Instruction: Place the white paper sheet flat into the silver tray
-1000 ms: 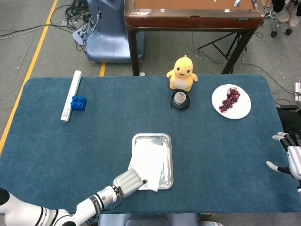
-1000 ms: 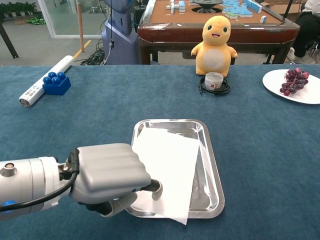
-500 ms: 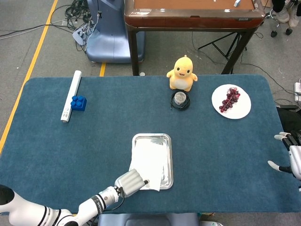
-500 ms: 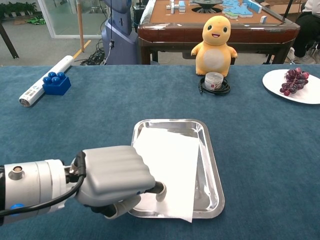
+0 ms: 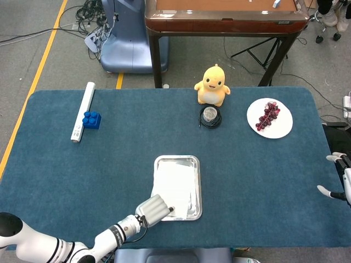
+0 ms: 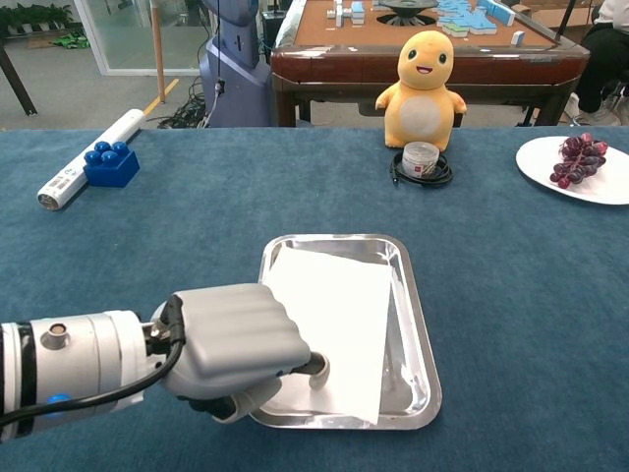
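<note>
A: Overhead first: where is the white paper sheet?

B: Inside the silver tray, near corner beneath the left hand. Right hand sits at the table's right edge, fingers spread, holding nothing.

A: Chest camera?

B: Sheet lies within the tray rim, slightly skewed. Left hand's curled fingers rest on its near-left corner; an actual pinch cannot be confirmed.

A blue-carpeted worktop stands on a grey floor marked by a yellow line. Beyond its far edge stands a brown wooden table with dark legs, beside a blue machine base and tangled black cables.
</note>
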Motion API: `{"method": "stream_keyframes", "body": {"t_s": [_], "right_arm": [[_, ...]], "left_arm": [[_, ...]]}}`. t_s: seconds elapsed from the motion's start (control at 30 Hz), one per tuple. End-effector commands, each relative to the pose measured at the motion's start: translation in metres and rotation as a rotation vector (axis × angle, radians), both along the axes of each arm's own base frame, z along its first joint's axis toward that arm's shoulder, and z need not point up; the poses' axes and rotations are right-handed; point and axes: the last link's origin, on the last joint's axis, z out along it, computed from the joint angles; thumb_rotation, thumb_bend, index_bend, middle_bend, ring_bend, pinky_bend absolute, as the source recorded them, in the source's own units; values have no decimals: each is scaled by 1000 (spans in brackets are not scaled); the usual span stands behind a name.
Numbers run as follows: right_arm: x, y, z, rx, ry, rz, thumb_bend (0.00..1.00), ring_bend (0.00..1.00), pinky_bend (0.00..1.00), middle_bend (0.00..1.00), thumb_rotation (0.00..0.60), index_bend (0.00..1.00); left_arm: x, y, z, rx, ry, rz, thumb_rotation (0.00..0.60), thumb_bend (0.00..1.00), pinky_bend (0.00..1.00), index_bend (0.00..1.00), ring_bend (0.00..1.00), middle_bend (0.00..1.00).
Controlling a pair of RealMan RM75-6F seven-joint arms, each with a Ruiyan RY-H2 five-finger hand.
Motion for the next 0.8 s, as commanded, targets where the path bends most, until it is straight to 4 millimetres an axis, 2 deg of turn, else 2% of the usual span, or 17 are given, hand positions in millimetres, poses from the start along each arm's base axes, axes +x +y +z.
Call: {"method": "stream_keyframes", "body": {"t_s": [0.03,0.8], "right_arm": [[-1,0,1,-4,-1,-4,29,84,297,214,600,265],[-5,-2,5,-13,-14,-18,29,84,297,214,600,265]], "left_arm": [[1,0,-1,2,-1,-6,600,714,1000,262,945,1000],[8,3,-10,32,29,-26,600,715,1000,261,946,1000]]}}
